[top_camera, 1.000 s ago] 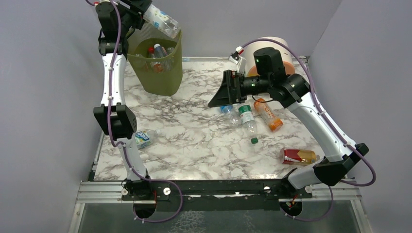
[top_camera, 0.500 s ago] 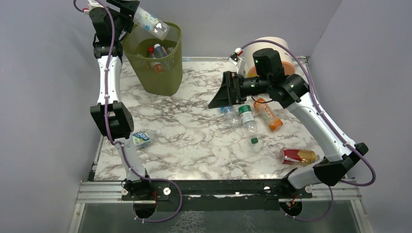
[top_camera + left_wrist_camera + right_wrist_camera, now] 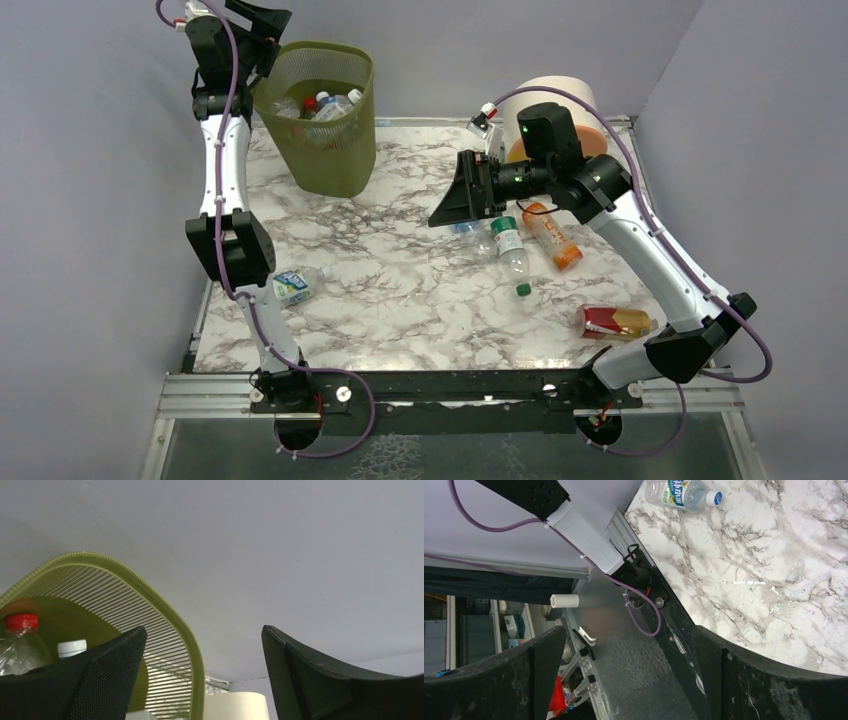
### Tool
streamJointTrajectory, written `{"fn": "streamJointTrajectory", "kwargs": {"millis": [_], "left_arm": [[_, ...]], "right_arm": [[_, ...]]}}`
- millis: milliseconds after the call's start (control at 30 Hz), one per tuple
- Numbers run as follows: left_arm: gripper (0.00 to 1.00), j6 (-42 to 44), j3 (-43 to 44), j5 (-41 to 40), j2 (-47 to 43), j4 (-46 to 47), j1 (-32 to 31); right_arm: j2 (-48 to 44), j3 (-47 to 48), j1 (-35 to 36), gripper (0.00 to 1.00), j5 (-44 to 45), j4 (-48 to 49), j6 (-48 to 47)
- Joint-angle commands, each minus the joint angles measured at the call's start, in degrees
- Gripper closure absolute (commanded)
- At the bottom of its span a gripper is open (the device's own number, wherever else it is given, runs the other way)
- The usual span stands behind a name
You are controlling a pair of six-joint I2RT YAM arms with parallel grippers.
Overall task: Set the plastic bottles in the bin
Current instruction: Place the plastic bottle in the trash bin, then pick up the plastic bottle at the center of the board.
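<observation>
Left fingers (image 3: 266, 16): spread wide and empty at the upper left of the frame, poised just over the rim of the bin (image 3: 333, 150).
Bin contents: several bottles (image 3: 325, 104) lie inside, red and white caps showing.
Right fingers (image 3: 458, 190): open too, nothing between them, hanging right of centre high above the table.
On the tabletop (image 3: 400, 300): green-label bottle (image 3: 510, 245) and orange-filled bottle (image 3: 552, 237) right beside a clear one; red-label bottle (image 3: 612, 322) at lower right; blue-capped bottle (image 3: 293, 286) near the left edge.
Step in hand: looks like a changeover, left side done at the bin, right side waiting.
Next move: right fingers should drop squarely around the clear bottle's body and clamp without nudging its neighbours; the left arm could swing down for the blue-capped bottle.
</observation>
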Motion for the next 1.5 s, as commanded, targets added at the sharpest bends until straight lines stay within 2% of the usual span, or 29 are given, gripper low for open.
{"fn": "streamJointTrajectory", "kwargs": {"millis": [0, 433, 867, 1100, 1467], "left_arm": [[0.09, 1.00, -1.52, -0.67, -4.63, -0.51, 0.51], [0.03, -2.51, -15.24, 6.35, -18.45, -3.18, 0.53], [0.01, -4.39, -42.03, 11.19, -42.71, -8.84, 0.41], [0.01, -4.36, -57.03, 12.31, -51.17, -12.75, -1.30], [0.01, -3.08, -62.56, 10.35, -54.82, -12.82, -3.85]], "right_arm": [[-0.30, -0.91, 0.25, 0.01, -2.00, 1.75, 0.04], [0.57, -2.00, 0.25, 0.00, -2.95, 2.87, 0.10], [3.91, -6.90, 0.25, 0.00, -0.84, 4.09, -1.76], [2.22, -10.22, 0.25, 0.01, 2.09, 4.20, 0.26], [0.60, -9.59, 0.25, 0.01, 5.39, -2.01, 0.06]]}}
